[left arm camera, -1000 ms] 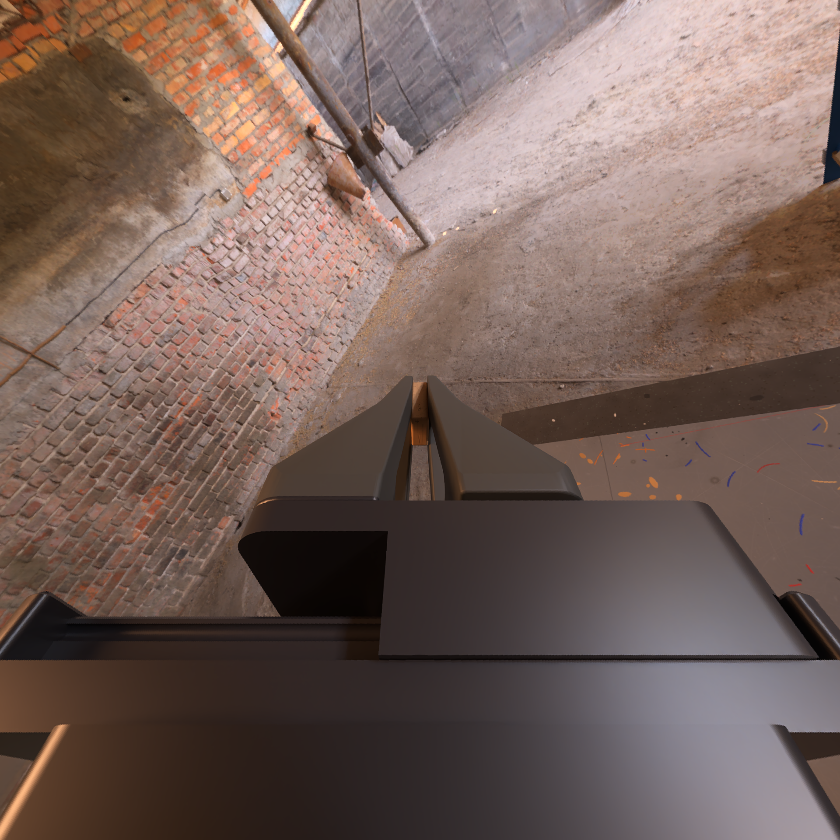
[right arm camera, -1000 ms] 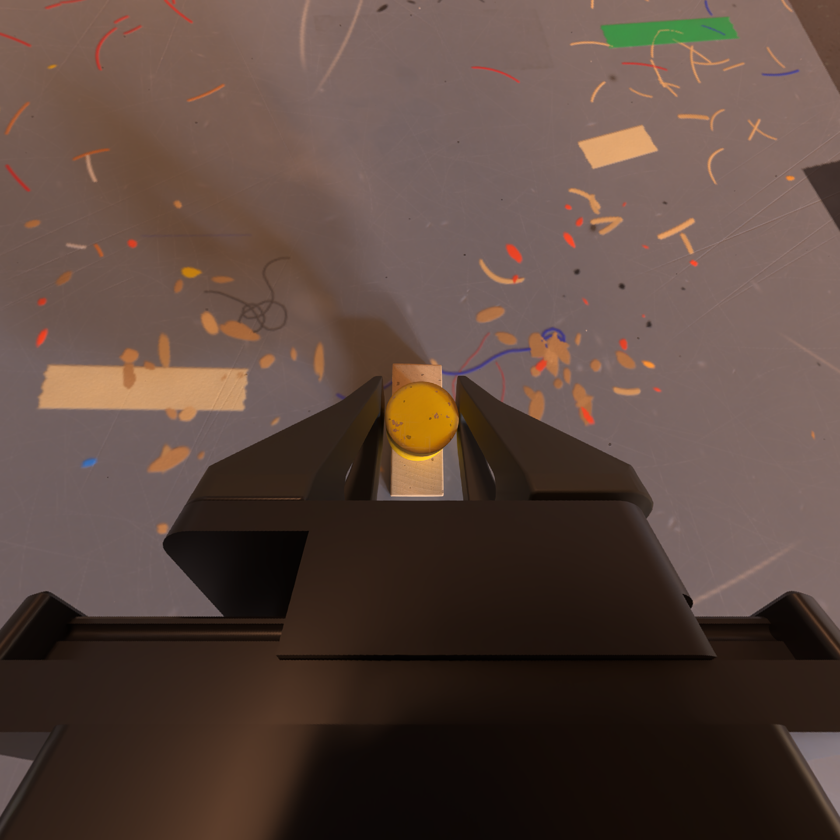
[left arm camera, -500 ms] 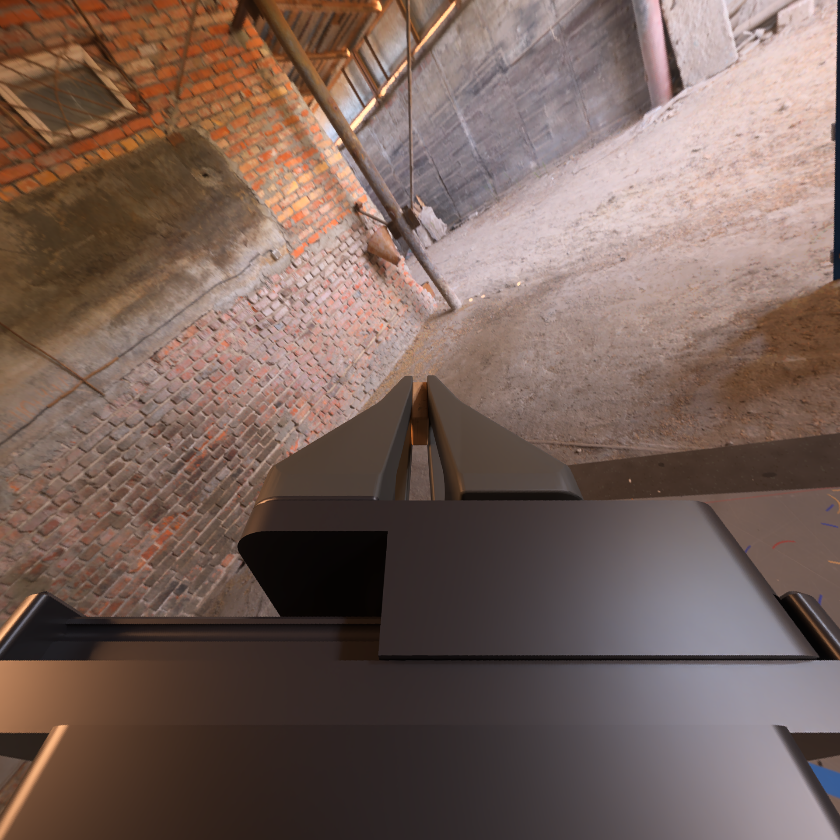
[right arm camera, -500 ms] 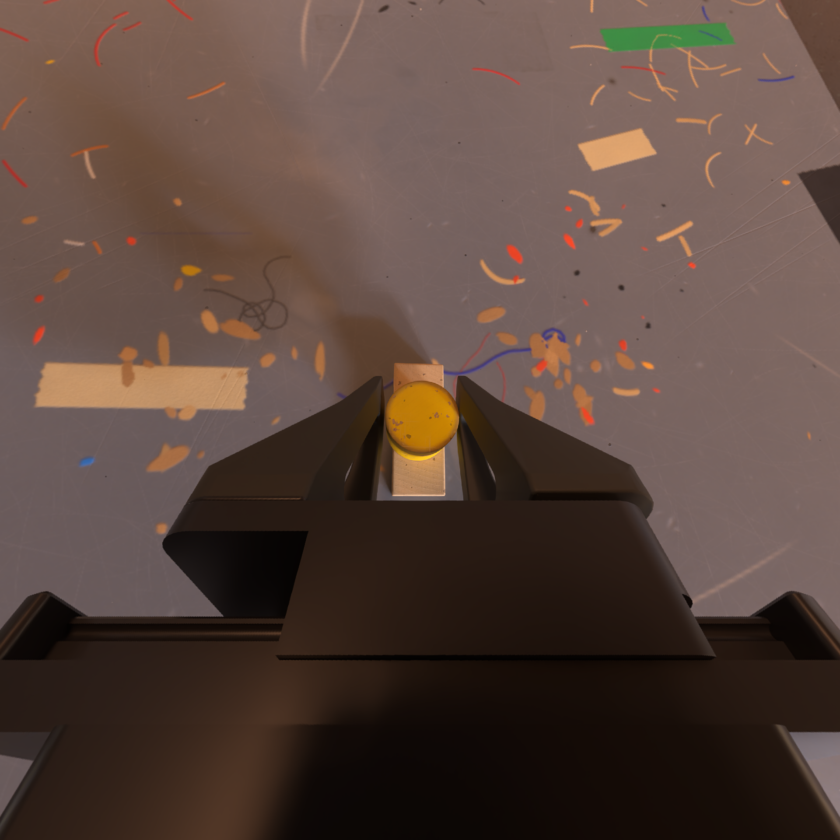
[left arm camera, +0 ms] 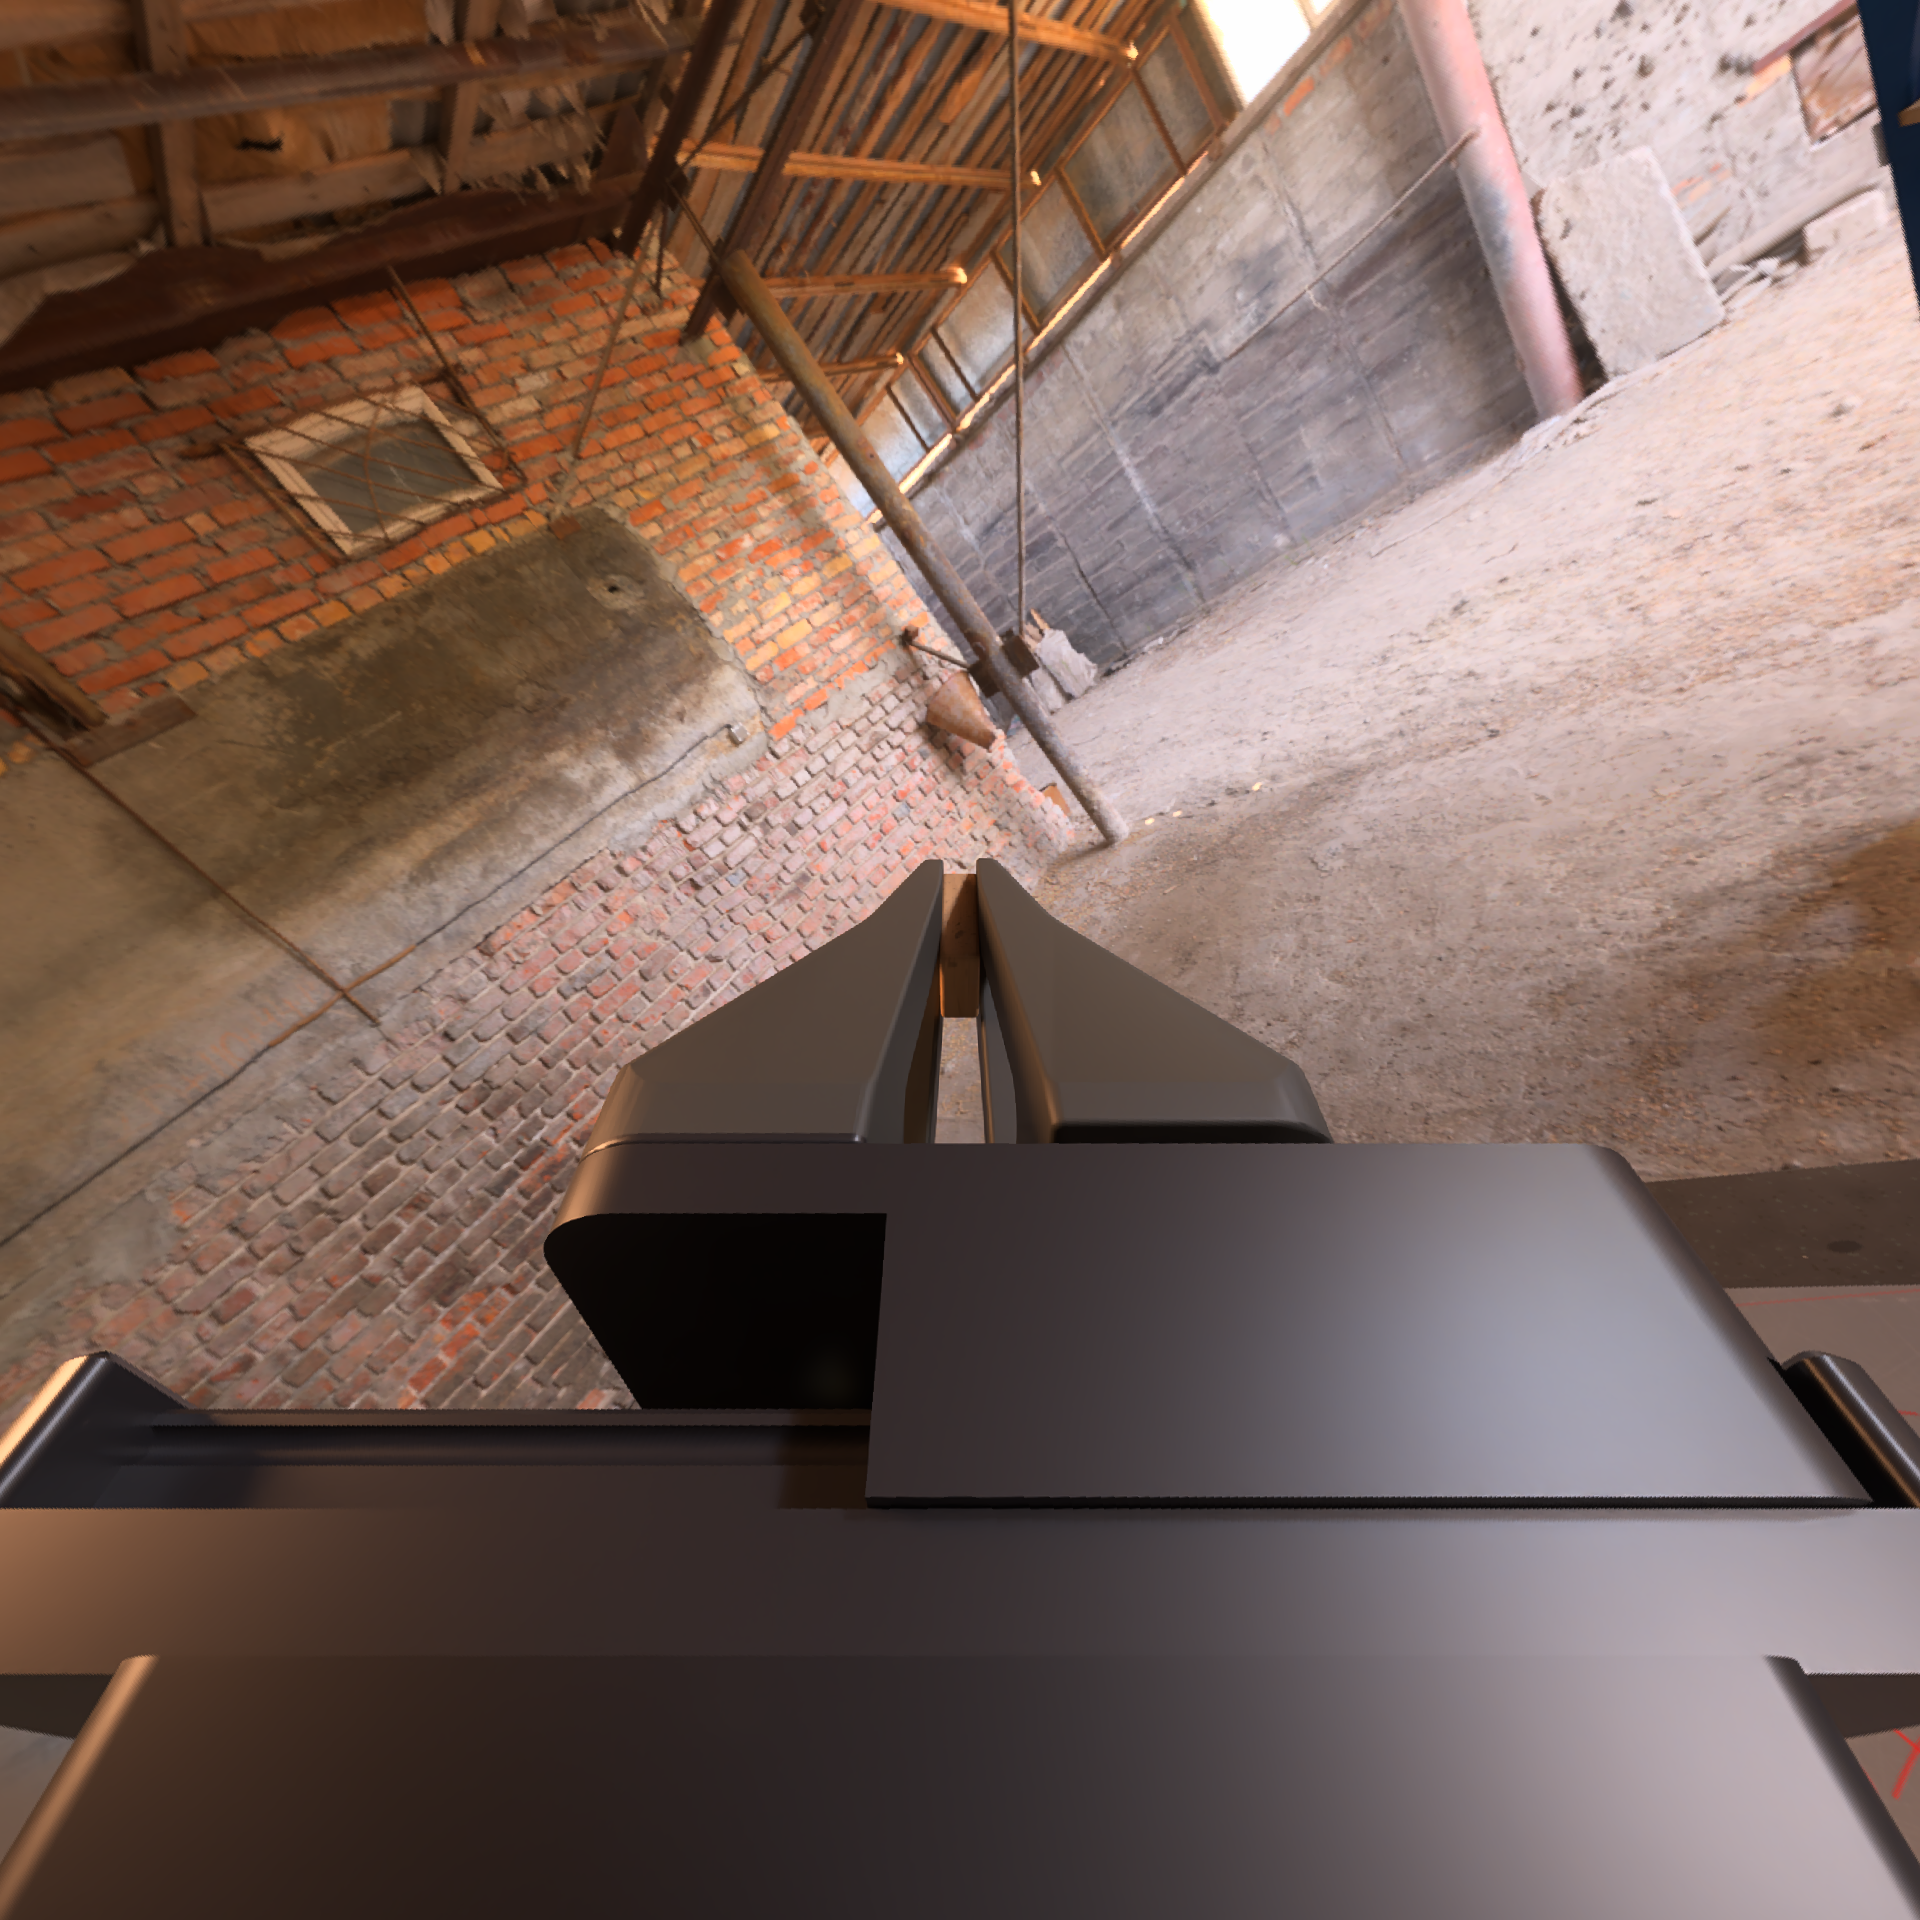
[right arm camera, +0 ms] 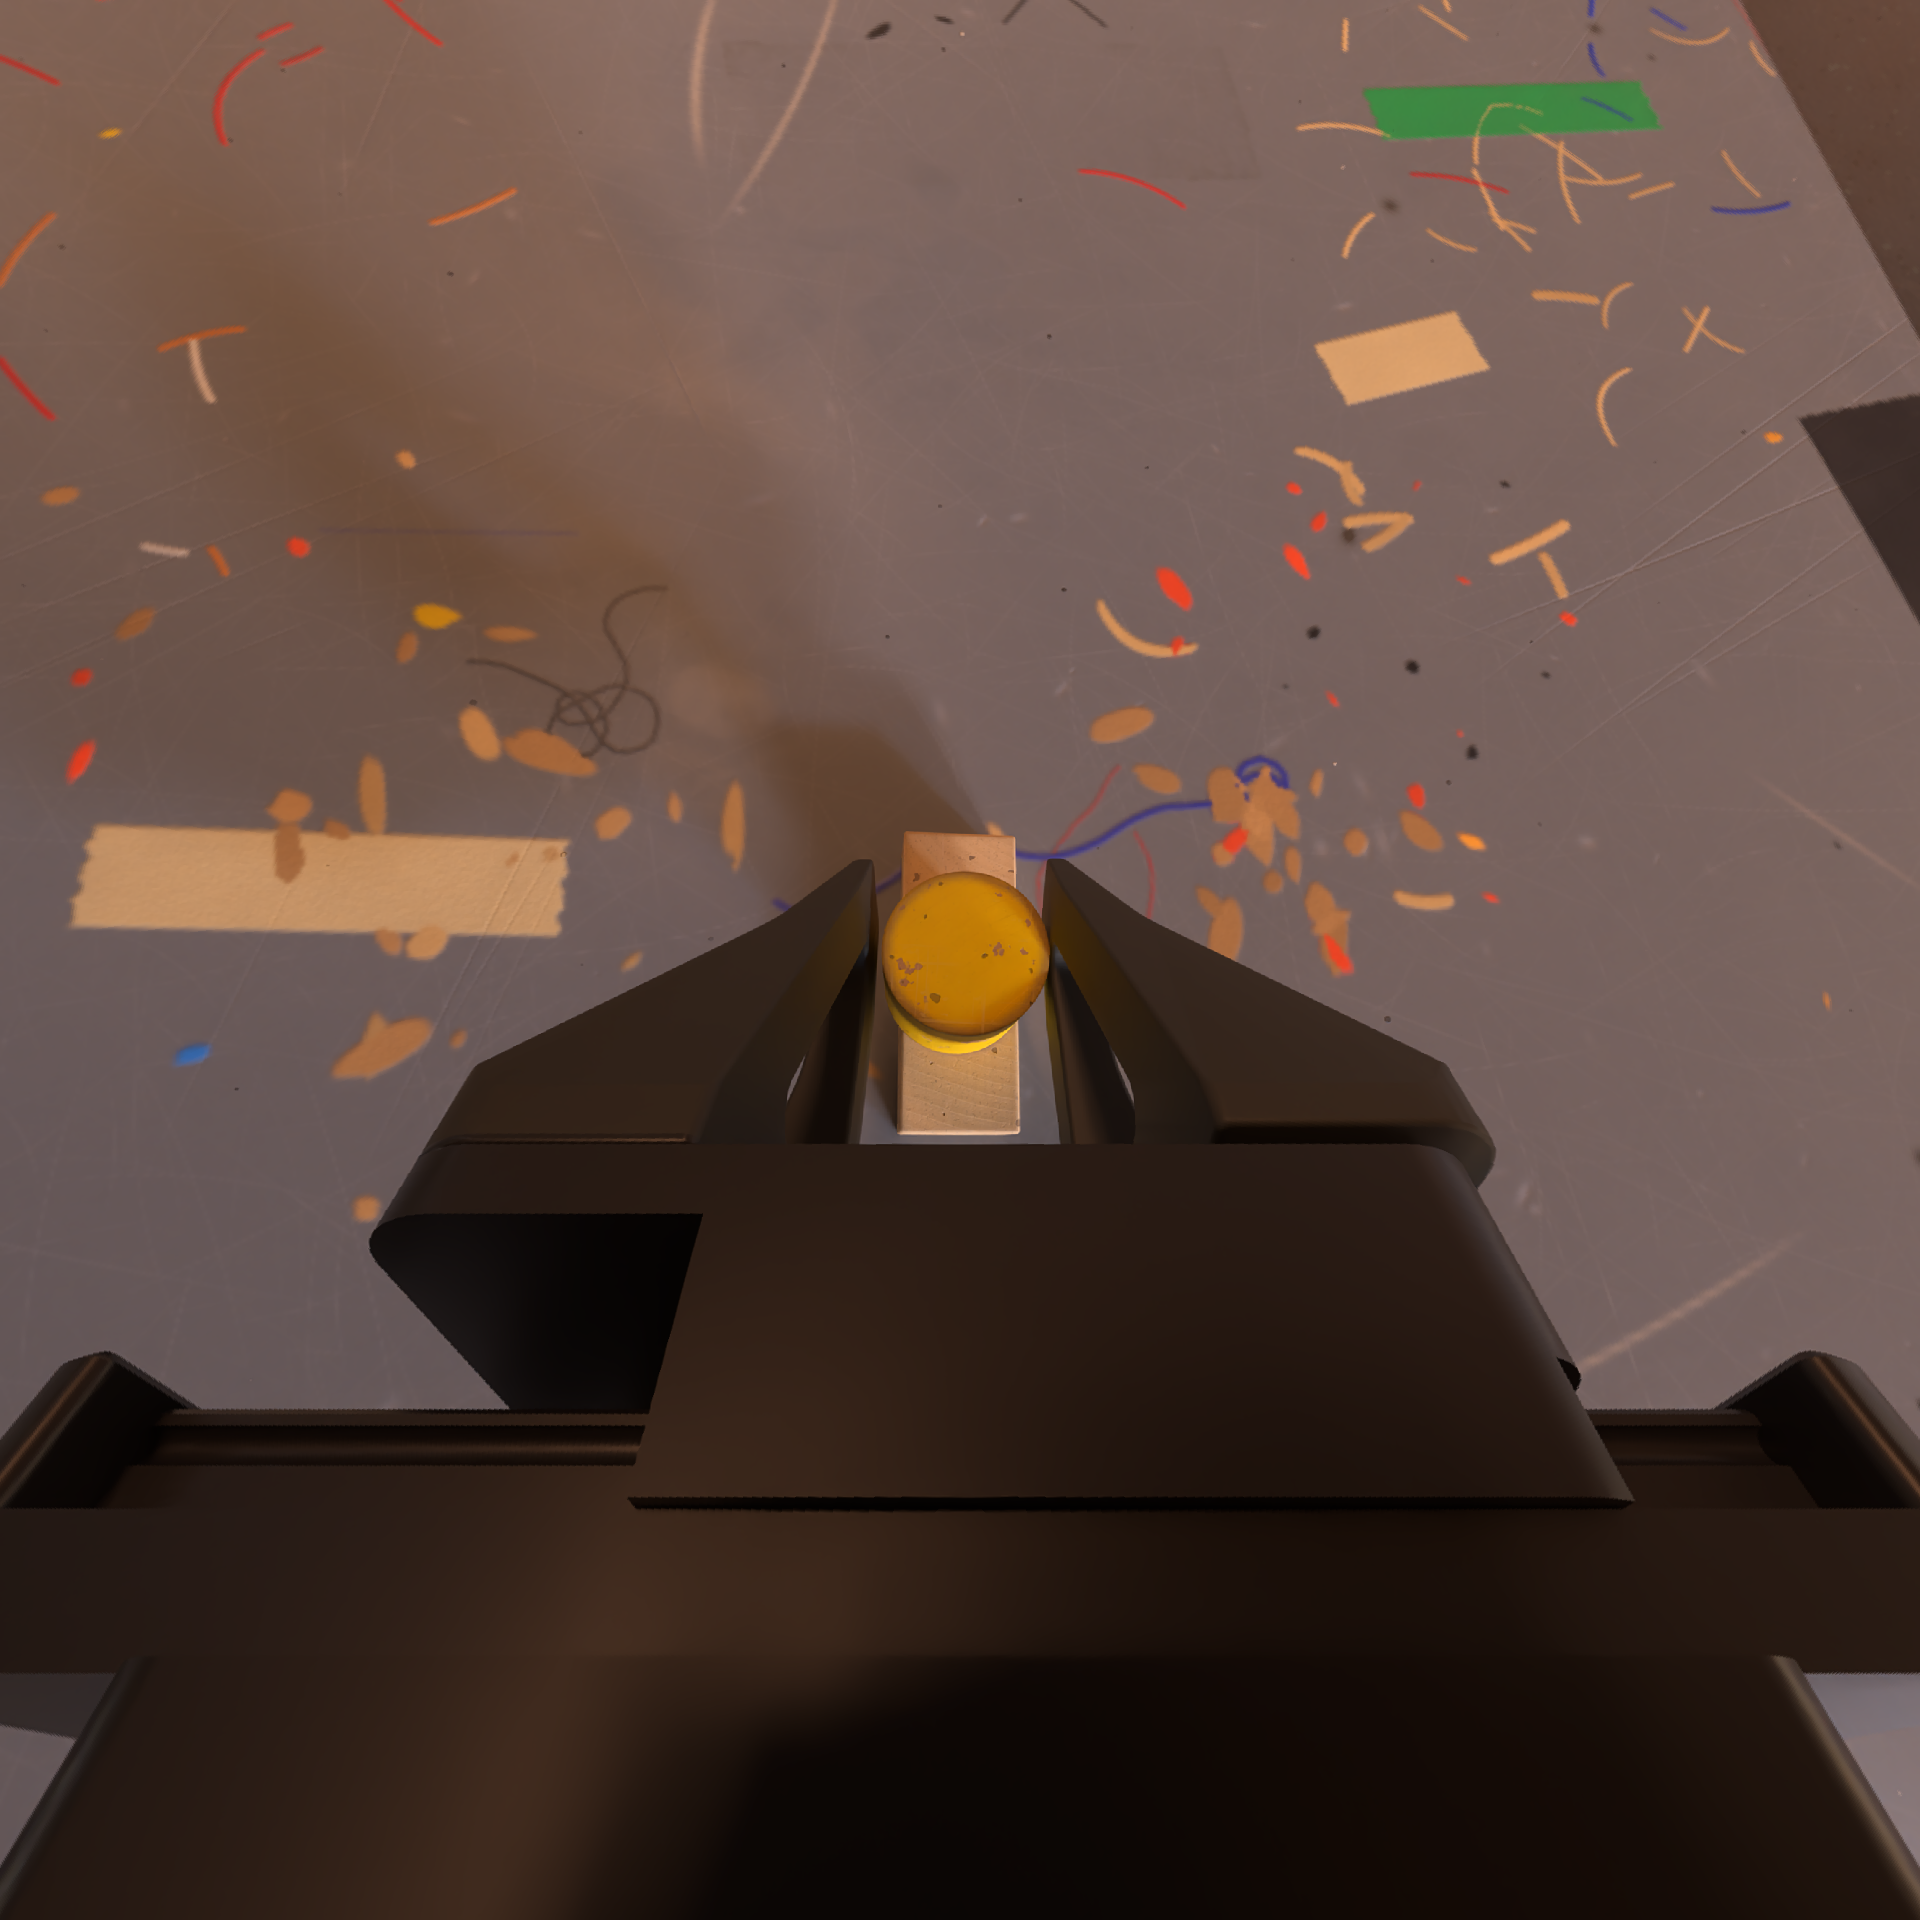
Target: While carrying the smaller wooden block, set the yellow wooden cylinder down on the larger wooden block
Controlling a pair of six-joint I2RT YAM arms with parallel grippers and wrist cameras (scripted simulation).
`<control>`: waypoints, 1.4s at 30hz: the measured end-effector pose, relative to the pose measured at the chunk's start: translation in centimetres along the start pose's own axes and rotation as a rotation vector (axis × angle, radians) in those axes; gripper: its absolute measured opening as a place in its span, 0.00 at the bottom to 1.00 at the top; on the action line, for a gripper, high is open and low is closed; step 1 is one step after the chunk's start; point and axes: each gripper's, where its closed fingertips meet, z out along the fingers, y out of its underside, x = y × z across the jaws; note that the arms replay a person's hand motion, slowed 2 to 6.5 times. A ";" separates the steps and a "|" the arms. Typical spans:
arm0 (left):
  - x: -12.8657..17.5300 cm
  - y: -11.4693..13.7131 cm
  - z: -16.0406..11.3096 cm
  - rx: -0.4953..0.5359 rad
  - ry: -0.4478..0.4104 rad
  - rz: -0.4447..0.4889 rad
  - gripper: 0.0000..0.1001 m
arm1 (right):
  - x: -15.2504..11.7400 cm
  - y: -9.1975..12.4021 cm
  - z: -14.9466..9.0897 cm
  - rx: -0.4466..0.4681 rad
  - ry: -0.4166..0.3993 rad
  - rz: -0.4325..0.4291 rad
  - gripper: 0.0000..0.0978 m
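Observation:
In the left wrist view my left gripper [left arm camera: 959, 883] is shut on the smaller wooden block [left arm camera: 958, 966], a thin brown slab that shows as a sliver between the fingers, held up in the air. In the right wrist view my right gripper [right arm camera: 961, 871] points down and is shut on the yellow wooden cylinder [right arm camera: 964, 951], seen end-on from above. The larger wooden block [right arm camera: 956, 1091], pale and oblong, lies on the table directly under the cylinder. The cylinder's lower end seems to meet the block's top; I cannot tell whether it rests there.
The grey table [right arm camera: 935, 416] bears paint marks, beige tape strips [right arm camera: 322, 883] and a green strip [right arm camera: 1507, 109]. Its right edge runs at the far right [right arm camera: 1860, 520]. The left wrist view looks at a brick wall [left arm camera: 468, 1091] and dirt floor, with a table corner [left arm camera: 1818, 1320].
The left wrist view has tilted upward: the table has dropped almost out of view and the roof beams show. The block stays gripped. The right gripper with the cylinder has barely moved.

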 end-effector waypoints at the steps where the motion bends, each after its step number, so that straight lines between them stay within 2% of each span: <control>1: 0.0 -0.3 -0.1 0.002 -0.006 0.006 0.05 | 0.0 0.0 0.0 0.001 0.001 -0.002 0.28; 6: 0.0 -0.4 0.1 -0.017 -0.029 0.039 0.05 | -0.1 -0.1 -0.1 0.005 0.010 -0.015 0.28; 9: 0.3 0.6 0.6 -0.055 -0.023 0.060 0.05 | -0.1 -0.1 -0.1 0.008 0.016 -0.025 0.28; 17: 1.8 7.5 3.1 -0.259 0.052 0.055 0.05 | -0.3 -0.1 -0.2 0.014 0.032 -0.054 0.28; 22: 3.0 11.2 3.9 -0.329 0.088 0.050 0.05 | -0.3 -0.1 -0.2 0.017 0.041 -0.068 0.28; 30: 4.9 13.9 3.9 -0.382 0.139 0.106 0.05 | -0.3 -0.1 -0.3 0.016 0.053 -0.081 0.28; 38: 6.1 16.3 3.9 -0.447 0.143 0.223 0.05 | -0.2 0.1 -0.3 0.008 0.057 -0.082 0.28; 42: 7.4 18.1 3.8 -0.482 0.174 0.240 0.05 | -0.2 0.1 -0.3 0.008 0.059 -0.083 0.28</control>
